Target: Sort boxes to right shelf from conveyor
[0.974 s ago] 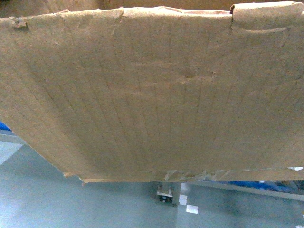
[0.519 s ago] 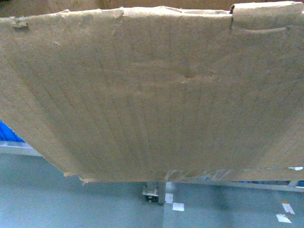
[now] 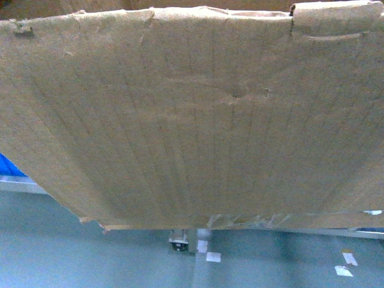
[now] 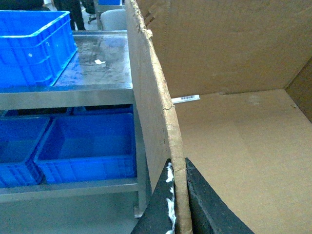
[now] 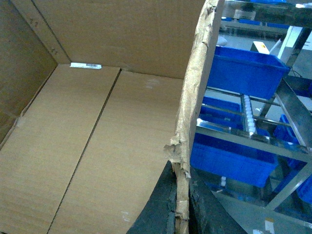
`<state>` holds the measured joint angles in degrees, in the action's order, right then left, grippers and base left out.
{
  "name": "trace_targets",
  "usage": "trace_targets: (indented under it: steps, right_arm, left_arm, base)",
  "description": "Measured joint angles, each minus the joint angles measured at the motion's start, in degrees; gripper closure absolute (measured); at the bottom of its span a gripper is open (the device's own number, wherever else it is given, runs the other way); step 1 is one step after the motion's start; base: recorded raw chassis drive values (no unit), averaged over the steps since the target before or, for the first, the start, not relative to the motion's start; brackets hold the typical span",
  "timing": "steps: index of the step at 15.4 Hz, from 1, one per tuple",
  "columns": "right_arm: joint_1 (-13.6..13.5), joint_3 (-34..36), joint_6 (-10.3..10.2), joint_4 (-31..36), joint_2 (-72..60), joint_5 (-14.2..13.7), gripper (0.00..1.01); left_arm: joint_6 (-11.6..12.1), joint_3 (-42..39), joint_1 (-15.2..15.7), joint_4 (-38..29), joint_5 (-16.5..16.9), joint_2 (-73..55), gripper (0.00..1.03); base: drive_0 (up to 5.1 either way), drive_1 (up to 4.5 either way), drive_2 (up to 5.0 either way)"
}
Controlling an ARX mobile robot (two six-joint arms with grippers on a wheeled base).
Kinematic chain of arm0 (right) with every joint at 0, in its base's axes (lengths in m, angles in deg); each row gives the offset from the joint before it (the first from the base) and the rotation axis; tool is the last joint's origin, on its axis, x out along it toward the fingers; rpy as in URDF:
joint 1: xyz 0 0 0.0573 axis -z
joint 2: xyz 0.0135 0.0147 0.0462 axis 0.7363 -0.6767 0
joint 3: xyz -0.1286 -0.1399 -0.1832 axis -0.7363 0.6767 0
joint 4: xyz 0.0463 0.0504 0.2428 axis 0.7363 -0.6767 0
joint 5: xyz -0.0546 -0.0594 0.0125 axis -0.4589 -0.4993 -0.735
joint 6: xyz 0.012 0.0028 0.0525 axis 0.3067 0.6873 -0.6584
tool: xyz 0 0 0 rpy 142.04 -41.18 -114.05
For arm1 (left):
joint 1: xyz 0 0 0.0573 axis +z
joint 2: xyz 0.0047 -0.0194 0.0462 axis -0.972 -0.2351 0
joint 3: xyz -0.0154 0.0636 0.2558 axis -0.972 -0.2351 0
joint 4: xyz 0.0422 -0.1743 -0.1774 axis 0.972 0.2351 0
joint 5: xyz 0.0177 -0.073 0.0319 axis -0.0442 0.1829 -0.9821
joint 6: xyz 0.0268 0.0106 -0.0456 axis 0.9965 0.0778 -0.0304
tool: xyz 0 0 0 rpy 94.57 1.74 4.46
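- Pinching the cardboard box (image 4: 234,146) by its walls, I have the left gripper (image 4: 178,204) clamped over the left wall and the right gripper (image 5: 180,209) over the torn right edge.
- I judge ragged cardboard could rip or slide free.
- Box blocks my head view; I could clip the roller shelf (image 5: 253,122) beside its blue crates (image 5: 243,73).

Matt cardboard, glossy plastic, bright steel

The box (image 3: 192,120) is matt brown corrugated cardboard, its top edges ragged, with glossy clear tape (image 3: 252,220) along the lower seam. At right, the shelf (image 5: 292,105) is shiny steel; the crates (image 4: 29,46) are smooth glossy blue plastic.
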<state>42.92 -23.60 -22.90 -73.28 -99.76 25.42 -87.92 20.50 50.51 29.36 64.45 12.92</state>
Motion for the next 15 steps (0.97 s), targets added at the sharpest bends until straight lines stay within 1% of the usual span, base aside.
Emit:
trace_targets:
  steps: [4, 14, 15]
  right_arm:
    - [0.0, 0.0, 0.0, 0.0, 0.0, 0.0, 0.99]
    - [0.0, 0.0, 0.0, -0.1, 0.0, 0.0, 0.99]
    - [0.0, 0.0, 0.0, 0.0, 0.0, 0.0, 0.99]
  left_arm:
    - [0.0, 0.0, 0.0, 0.1, 0.0, 0.0, 1.01]
    - [0.0, 0.0, 0.0, 0.1, 0.0, 0.0, 1.01]
    - [0.0, 0.0, 0.0, -0.1, 0.0, 0.0, 1.01]
  base:
    - [3.9, 0.19, -4.6]
    - [3.8, 1.13, -4.7]
    - [0.0, 0.00, 0.0]
